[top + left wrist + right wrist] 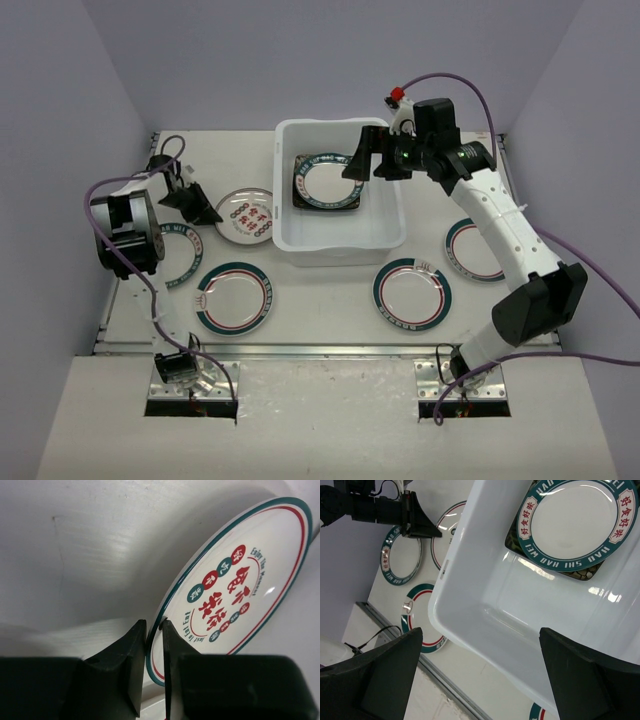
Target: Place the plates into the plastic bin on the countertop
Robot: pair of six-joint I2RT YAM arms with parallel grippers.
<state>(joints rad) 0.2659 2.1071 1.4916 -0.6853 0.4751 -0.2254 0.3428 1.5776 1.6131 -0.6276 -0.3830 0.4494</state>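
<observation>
A small white plate with red characters (246,217) lies on the countertop (320,318) left of the plastic bin (340,236). My left gripper (205,208) is at the plate's left edge. In the left wrist view its jaws (154,630) pinch the teal rim of this plate (235,580). In the bin a round lettered plate (328,183) rests on a square black plate (300,200). My right gripper (370,160) hovers open over the bin's back part, holding nothing. The right wrist view shows the bin (520,605) and the stacked plates (577,520) below its jaws (480,670).
Round teal-and-red plates lie on the countertop: front left (236,297), front right (412,294), far right (475,250) partly behind the right arm, and far left (180,252) partly under the left arm. A metal rail (320,350) runs along the near edge.
</observation>
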